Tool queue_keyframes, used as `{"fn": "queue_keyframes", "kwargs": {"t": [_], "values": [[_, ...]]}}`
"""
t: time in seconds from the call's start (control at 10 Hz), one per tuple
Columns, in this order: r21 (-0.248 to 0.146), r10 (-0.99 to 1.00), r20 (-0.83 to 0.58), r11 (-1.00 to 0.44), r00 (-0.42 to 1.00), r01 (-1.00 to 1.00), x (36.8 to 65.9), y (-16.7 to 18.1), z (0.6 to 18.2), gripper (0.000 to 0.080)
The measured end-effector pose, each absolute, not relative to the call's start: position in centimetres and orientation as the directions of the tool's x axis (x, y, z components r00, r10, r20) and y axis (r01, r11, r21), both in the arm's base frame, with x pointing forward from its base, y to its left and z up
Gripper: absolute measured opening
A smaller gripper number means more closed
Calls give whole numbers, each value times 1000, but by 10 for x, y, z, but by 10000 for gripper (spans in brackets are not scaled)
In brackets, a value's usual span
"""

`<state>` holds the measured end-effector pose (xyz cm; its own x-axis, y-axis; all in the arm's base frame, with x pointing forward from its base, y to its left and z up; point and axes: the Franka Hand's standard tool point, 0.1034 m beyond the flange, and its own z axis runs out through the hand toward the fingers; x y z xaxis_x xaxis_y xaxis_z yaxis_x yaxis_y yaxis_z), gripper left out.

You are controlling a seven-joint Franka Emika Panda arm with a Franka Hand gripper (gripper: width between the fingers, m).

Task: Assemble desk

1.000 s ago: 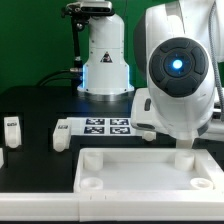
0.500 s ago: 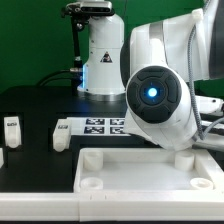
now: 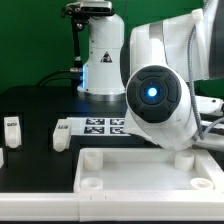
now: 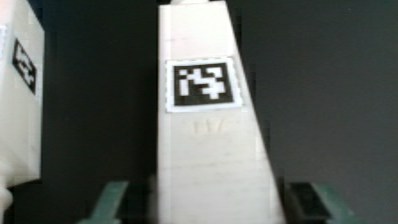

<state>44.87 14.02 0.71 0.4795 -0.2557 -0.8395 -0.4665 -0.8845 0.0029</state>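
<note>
In the wrist view a white square desk leg (image 4: 210,130) with a black-and-white tag runs lengthwise between my fingers. My gripper (image 4: 214,198) is open and straddles it, with a dark gap on each side between the fingers (image 4: 118,203) and the leg. In the exterior view the big rimmed desk panel (image 3: 150,172) with round corner holes lies at the front. My arm's wrist housing (image 3: 155,95) hangs over the panel's far right edge and hides the gripper and this leg. Two more legs (image 3: 12,127) (image 3: 62,137) lie on the exterior view's left.
The marker board (image 3: 100,126) lies behind the panel, in front of the robot base (image 3: 105,60). Another white tagged part (image 4: 18,90) shows at the edge of the wrist view beside the leg. The table is black.
Since one second ago my arm has swung toward the exterior view's left and turned, with the wrist housing now lower over the panel's far edge. Nothing has moved in the last half second.
</note>
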Motion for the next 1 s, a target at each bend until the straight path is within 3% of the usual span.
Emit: {"fn": "queue_keyframes", "kwargs": {"t": [0.1, 0.2, 0.4, 0.6, 0.7, 0.8, 1.0], "values": [[1, -257, -836, -884, 485, -467, 450, 140, 7, 284], [-11, -253, -826, -885, 503, -465, 453, 140, 11, 284], [-61, -218, -824, -883, 523, -465, 467, 120, 50, 284], [-110, -234, -730, -887, 642, -448, 498, 107, 103, 284], [-126, -240, -656, -900, 716, -417, 510, 108, 115, 284], [-134, -264, -581, -902, 770, -410, 511, 117, 104, 284], [-150, -303, -469, -898, 829, -413, 517, 119, 103, 284]]}}
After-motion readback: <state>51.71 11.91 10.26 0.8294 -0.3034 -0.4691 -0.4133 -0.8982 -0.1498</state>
